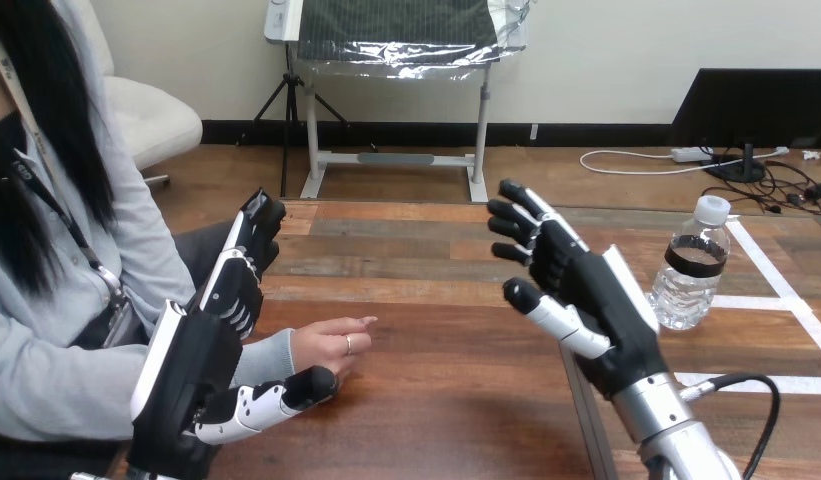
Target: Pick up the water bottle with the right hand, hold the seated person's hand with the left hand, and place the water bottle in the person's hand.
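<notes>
Water bottle stands upright on the table, untouched. My right hand hovers just left of it, fingers spread, holding nothing. To grip well: move right, wrap the bottle's middle gently (thin plastic, probably dents). Far left of the bottle, my left hand is uncurled beside the person's hand.

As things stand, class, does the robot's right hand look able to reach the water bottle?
Probably yes. The water bottle stands upright beside the open right hand, nothing between them. Its palm faces away, so it would likely need turning first.
</notes>
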Robot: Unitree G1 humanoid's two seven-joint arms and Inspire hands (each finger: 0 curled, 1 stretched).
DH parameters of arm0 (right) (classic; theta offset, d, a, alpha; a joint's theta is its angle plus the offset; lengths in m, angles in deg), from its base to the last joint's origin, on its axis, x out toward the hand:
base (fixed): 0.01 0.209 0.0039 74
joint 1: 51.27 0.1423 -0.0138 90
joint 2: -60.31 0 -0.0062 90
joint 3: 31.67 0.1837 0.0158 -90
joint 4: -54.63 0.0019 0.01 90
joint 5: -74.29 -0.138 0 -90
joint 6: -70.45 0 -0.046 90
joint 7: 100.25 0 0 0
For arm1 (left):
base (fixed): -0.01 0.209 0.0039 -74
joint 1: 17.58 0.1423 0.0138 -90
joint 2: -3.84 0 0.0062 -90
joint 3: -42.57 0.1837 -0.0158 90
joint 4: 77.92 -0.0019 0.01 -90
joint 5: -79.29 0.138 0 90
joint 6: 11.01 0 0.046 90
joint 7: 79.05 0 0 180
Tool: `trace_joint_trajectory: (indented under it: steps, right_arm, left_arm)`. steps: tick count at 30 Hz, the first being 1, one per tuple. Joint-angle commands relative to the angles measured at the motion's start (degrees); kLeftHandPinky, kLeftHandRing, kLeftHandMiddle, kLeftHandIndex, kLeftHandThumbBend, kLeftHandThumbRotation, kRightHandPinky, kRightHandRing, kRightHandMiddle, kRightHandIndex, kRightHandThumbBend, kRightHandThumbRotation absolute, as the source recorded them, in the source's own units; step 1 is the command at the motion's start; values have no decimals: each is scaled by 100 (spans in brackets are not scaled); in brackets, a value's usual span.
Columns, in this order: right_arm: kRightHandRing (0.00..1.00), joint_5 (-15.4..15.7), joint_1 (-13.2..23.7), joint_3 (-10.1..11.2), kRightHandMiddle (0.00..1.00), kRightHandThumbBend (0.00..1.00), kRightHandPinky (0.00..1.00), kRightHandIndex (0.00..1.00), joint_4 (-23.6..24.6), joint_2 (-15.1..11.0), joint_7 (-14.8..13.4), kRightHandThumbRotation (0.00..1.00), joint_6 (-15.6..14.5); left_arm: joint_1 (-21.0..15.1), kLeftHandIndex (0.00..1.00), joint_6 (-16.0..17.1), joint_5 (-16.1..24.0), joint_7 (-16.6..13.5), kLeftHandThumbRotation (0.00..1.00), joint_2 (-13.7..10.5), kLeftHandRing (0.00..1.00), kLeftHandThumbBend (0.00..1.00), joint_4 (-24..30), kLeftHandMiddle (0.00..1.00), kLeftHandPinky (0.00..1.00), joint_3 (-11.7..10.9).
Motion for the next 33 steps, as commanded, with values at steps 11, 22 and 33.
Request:
trace_joint_trajectory:
  steps: [11,22,33]
  right_arm:
    - [88,-179,1002,441,89,100,78,92,25,-504,-409,63,75]
    - [90,-125,1403,655,90,100,81,93,-121,-800,-775,63,-47]
    - [93,-39,1784,769,91,100,87,95,-244,-1135,-1132,64,-331]
  left_arm:
    - [-292,100,-39,-101,35,53,-17,100,100,131,100,99,-118]
    - [-314,100,-13,-84,36,53,-5,100,100,90,100,99,-140]
    - [-323,100,-15,-124,64,53,-1,100,100,81,100,99,-144]
